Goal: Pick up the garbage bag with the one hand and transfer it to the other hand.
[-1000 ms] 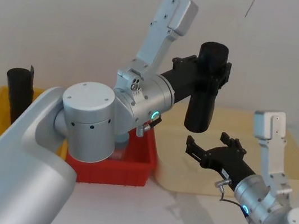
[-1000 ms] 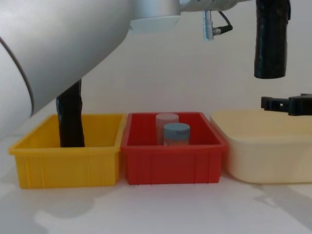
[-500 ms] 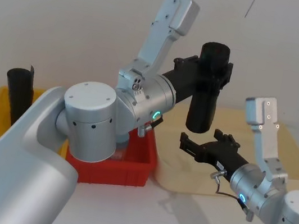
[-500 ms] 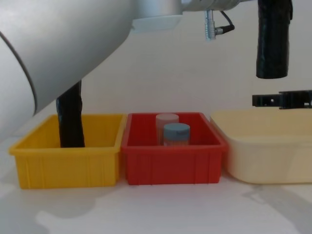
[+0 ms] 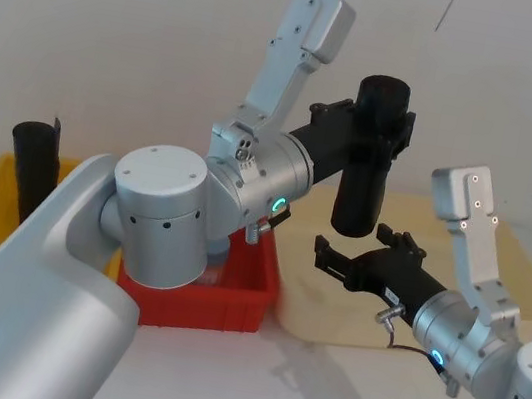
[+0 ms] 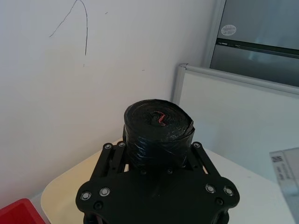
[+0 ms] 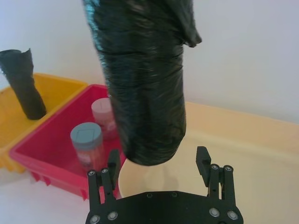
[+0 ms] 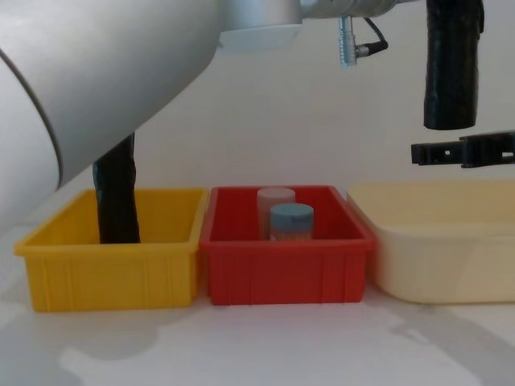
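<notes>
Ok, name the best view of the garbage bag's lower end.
Right wrist view: the garbage bag hangs close, lower end above the open right hand. Head and chest views show its side; left wrist view, its top.

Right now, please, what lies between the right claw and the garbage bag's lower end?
Nothing; the chest view shows a bare gap between garbage bag and right claw.
</notes>
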